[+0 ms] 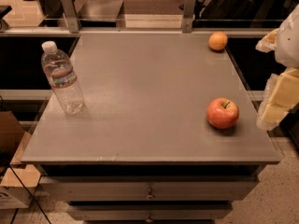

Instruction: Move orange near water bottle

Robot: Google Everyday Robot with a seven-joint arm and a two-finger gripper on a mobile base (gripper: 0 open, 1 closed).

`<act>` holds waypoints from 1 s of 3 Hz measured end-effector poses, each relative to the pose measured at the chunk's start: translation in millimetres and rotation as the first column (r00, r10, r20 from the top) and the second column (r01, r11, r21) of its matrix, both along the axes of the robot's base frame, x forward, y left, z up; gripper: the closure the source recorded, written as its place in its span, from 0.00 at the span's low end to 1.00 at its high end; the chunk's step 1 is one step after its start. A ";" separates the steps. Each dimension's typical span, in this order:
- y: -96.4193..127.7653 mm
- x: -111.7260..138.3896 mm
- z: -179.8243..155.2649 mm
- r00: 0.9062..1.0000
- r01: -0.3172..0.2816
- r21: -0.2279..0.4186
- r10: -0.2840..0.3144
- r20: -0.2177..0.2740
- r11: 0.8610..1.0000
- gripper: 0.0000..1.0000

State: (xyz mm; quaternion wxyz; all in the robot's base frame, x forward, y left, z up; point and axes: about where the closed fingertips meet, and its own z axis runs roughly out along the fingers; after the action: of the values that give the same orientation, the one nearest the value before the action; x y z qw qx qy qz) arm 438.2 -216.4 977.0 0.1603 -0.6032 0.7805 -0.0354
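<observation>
beyond the gripper [275,104] (its state i cannot tell) sits the smooth round orange [217,40]; apple [223,113] near the gripper, water bottle [62,78] well apart.

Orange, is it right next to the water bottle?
No, the orange sits at the far right corner, the water bottle near the left edge; the gripper hangs at the right.

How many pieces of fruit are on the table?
2: the orange at the far right corner, the apple nearer, by the right edge. The gripper hangs just right of the apple. None looks hidden.
</observation>
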 end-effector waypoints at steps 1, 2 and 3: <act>0.0 0.0 0.0 1.000 0.000 0.000 0.000 0.000 1.000 0.00; -0.5 3.7 3.6 0.999 0.015 0.027 -0.016 0.031 1.000 0.00; 1.9 18.4 5.1 0.996 0.009 0.125 -0.020 0.089 0.992 0.00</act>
State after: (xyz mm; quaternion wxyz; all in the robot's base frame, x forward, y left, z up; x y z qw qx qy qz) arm 456.6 -214.5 982.1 0.2321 -0.5841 0.7776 -0.0149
